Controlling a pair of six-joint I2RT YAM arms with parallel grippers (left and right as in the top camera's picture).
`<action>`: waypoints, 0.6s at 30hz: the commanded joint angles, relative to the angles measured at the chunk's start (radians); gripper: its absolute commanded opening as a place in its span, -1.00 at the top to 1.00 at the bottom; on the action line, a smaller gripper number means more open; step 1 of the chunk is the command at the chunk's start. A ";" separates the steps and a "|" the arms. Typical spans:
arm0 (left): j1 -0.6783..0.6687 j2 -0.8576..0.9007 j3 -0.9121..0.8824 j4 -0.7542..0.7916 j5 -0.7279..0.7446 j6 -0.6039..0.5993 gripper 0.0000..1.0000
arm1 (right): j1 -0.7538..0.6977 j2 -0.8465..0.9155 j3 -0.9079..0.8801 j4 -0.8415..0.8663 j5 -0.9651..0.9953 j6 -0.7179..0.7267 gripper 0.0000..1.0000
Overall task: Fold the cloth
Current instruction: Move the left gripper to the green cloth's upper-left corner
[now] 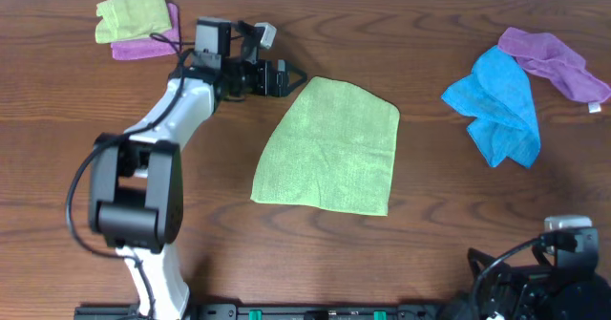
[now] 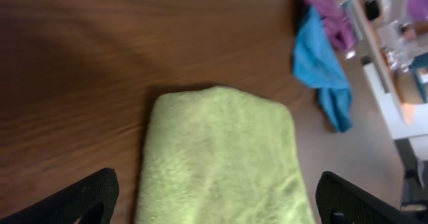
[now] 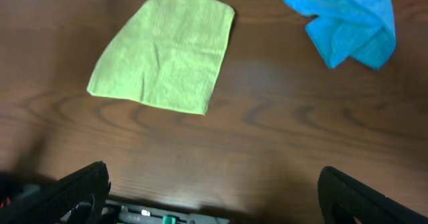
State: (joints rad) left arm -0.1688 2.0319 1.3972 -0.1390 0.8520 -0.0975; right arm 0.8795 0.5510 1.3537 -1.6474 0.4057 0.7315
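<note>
Dark brown wood-grain bench (image 1: pixel 430 234) beneath everything. Near its middle, the cloth (image 1: pixel 329 148) — lime-green, spread flat, narrower at the far edge than at the near one, with one rounded far corner. Just beside its far-left corner, the left pincer (image 1: pixel 283 77). Points toward the fabric, fingers wide apart, clamped on nothing; touching the edge or just short of it, hard to tell from above. From the left wrist, the cloth filling the lower centre of the view between two dark fingertips (image 2: pixel 87 197). Down at the near-right corner of the bench, the right pincer (image 3: pixel 214 197), well apart from the cloth. Likewise spread wide, with only bare wood and the bench's near edge between its fingertips (image 3: pixel 73 190). Off to the far right, a crumpled bright blue cloth (image 1: pixel 498 105), touching a purple cloth (image 1: pixel 554 60) partly tucked behind it. At the far-left corner, a small folded lime-green cloth (image 1: pixel 134 10) — resting on top of another purple cloth (image 1: pixel 143 45).
</note>
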 commanded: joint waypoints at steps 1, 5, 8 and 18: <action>-0.003 0.070 0.077 -0.026 -0.025 0.073 -0.91 | 0.010 -0.006 0.012 0.017 0.042 0.016 -0.99; -0.006 0.138 0.120 -0.052 -0.024 0.073 -0.91 | 0.010 -0.006 0.012 0.039 0.043 0.019 -0.98; -0.015 0.153 0.121 -0.085 -0.025 0.083 -0.91 | 0.010 -0.006 0.012 0.040 0.043 0.024 -0.99; -0.075 0.153 0.121 -0.284 -0.162 0.205 -0.93 | 0.010 -0.006 0.012 0.040 0.059 0.035 -0.99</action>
State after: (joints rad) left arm -0.2302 2.1735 1.4986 -0.4061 0.7654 0.0544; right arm 0.8795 0.5510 1.3537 -1.6073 0.4397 0.7513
